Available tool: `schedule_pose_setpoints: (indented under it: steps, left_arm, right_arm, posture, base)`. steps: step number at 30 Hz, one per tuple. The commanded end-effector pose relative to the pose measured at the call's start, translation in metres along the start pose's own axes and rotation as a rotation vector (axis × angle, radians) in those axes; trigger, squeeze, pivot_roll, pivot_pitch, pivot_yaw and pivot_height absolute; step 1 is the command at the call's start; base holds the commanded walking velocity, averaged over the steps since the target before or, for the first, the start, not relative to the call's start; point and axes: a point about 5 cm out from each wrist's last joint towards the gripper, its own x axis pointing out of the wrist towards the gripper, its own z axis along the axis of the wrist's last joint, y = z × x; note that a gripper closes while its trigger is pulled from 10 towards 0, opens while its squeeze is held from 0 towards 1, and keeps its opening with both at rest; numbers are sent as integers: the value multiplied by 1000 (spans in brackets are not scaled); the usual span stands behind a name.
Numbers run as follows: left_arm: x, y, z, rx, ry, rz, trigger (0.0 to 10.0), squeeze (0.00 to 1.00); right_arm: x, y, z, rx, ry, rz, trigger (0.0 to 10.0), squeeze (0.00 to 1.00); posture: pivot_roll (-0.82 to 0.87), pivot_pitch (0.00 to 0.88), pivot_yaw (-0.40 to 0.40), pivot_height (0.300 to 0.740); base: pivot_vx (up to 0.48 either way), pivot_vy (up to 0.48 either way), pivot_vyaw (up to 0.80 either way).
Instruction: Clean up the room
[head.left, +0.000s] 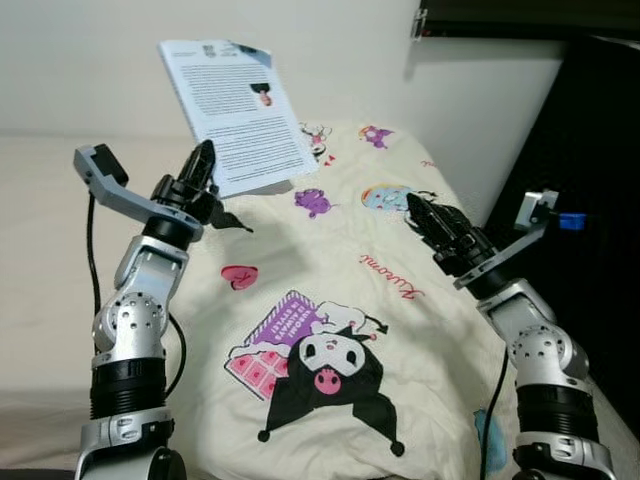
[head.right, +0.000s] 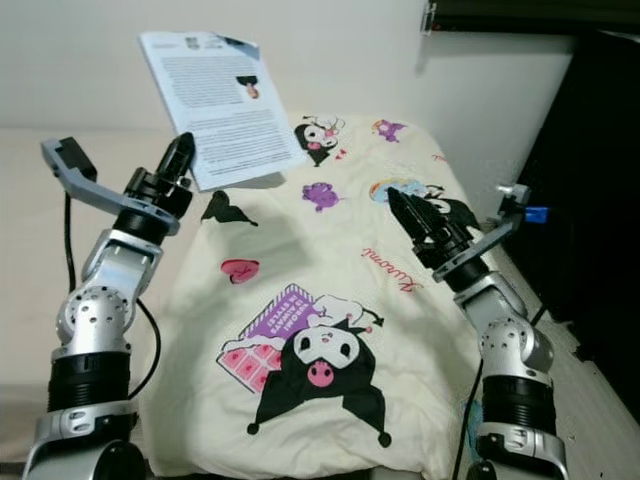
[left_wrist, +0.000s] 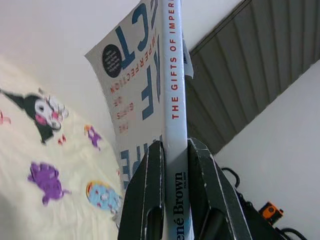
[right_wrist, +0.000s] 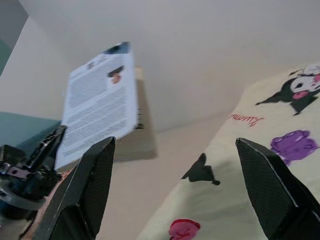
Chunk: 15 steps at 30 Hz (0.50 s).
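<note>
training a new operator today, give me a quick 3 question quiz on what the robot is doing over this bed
1. True or false: the left tool is shut on the white paperback book.
2. The right tool is: A open, B shut on a pillow, C shut on the book.
3. Fill in: the book is held above the cream cartoon-print ____.

Key: 1 true. 2 A. 3 blanket.
</note>
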Motion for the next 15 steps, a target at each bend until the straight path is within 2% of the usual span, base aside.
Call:
schedule_pose_setpoints:
  steps: [1,2,4,7,8,11,15]
  left_arm:
    - [4,-11,-6,26,32,-33,10000,0]
    - [4,-11,-6,26,32,-33,10000,0]
    - [5,-17,-15,12,45,-48,10000,0]
    - [5,-18,-16,-1,42,-53,10000,0]
    - [6,-20,-20,31,75,-51,10000,0]
    - [7,-23,-25,45,72,-55,10000,0]
    - [5,-25,-28,-2,72,-52,10000,0]
  right_arm:
    - [2,3,0,7,3,19,10000,0]
    - [2,3,0,7,3,19,10000,0]
    - [3,6,-5,20,12,34,10000,0]
    - [4,7,-6,21,14,36,10000,0]
    - [4,8,-7,28,14,39,10000,0]
    - [5,9,-10,38,15,44,10000,0]
    - [6,12,-14,49,17,52,10000,0]
  posture:
    - [-45,13,-56,572]
    - [-45,13,-56,572]
    - [-44,16,-55,587]
    - [-44,16,-55,592]
    - [-46,20,-52,597]
    - [-45,22,-51,607]
    - [-44,27,-47,622]
  base:
    - [-480,0,0]
    - [-480,0,0]
    - [0,0,0]
    - [0,0,0]
    - [0,0,0]
    - [-480,0,0]
    - [0,0,0]
